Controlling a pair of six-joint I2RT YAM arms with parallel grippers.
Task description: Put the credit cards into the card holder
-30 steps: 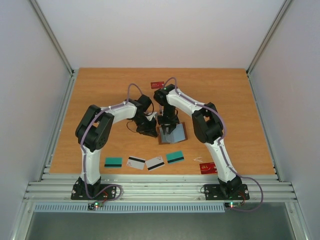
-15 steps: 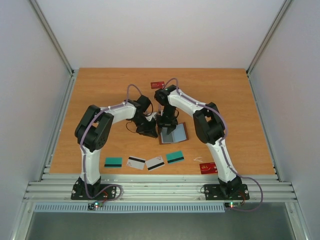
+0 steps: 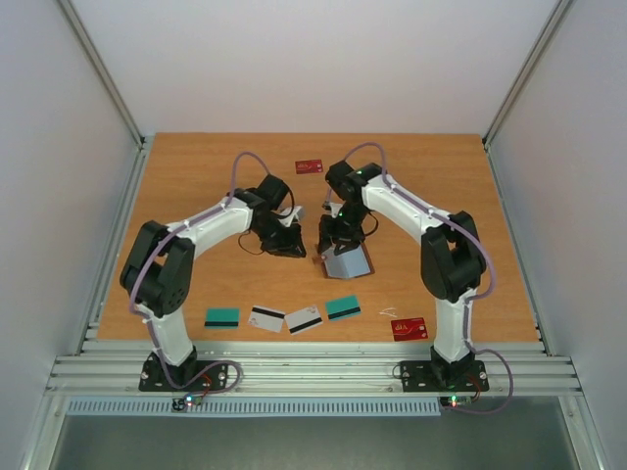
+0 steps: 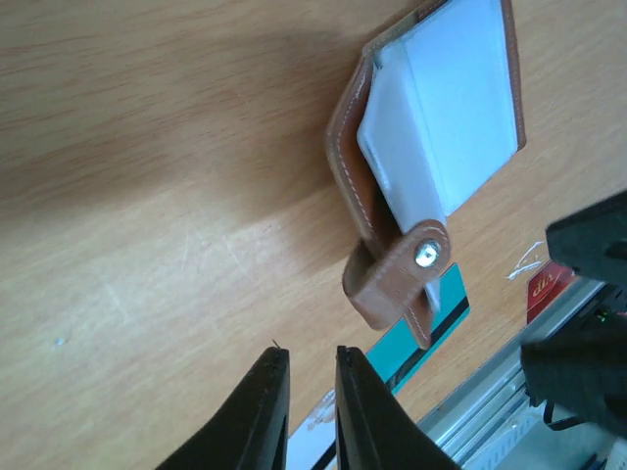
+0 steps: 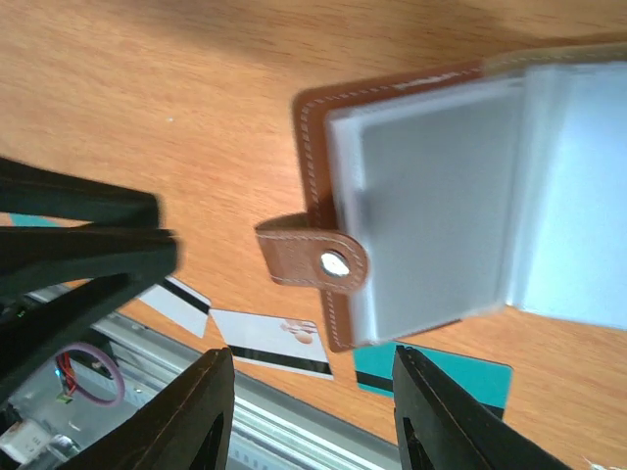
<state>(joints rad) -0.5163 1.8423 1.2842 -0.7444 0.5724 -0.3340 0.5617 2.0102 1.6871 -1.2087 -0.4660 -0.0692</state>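
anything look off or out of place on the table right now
One red card lies alone at the far side, away from the row of cards near the arms. The card holder lies open and skewed to the table edge. Nothing looks damaged.

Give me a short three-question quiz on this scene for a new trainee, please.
1. True or false: the right gripper stands open with nothing between its fingers.
2. How many cards lie in the row near the front edge, left of the red card?
3. Multiple choice: the card holder is A) lying open on the table, B) snapped shut, C) lifted by the left gripper.

Key
1. True.
2. Four: a teal card, two white striped cards, another teal card.
3. A.
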